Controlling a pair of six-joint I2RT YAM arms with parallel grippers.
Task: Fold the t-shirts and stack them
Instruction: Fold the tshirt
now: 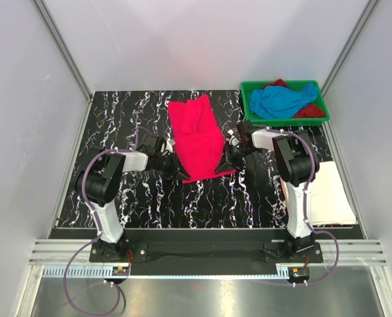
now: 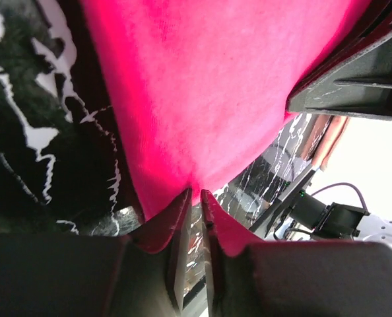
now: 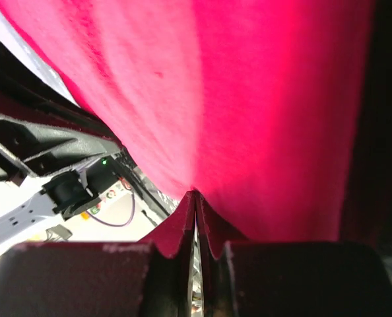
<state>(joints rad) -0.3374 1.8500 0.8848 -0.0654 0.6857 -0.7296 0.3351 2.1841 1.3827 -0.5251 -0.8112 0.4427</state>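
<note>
The pink shirt (image 1: 196, 135) lies in a long folded strip in the middle of the table (image 1: 156, 198), running from the far side towards the arms. Its near end is held on the table between the two grippers. The left gripper (image 1: 171, 154) is clamped on the shirt's left edge; in the left wrist view its jaws pinch a point of pink cloth (image 2: 195, 193). The right gripper (image 1: 230, 150) is closed on the right edge in the same way (image 3: 195, 193). The blue shirt (image 1: 285, 99) sits crumpled in the tray (image 1: 288, 121) at the far right corner, on top of the red shirt (image 1: 309, 111). The white shirt (image 1: 331, 191) lies flat at the table's right edge, beside the right arm.
</note>
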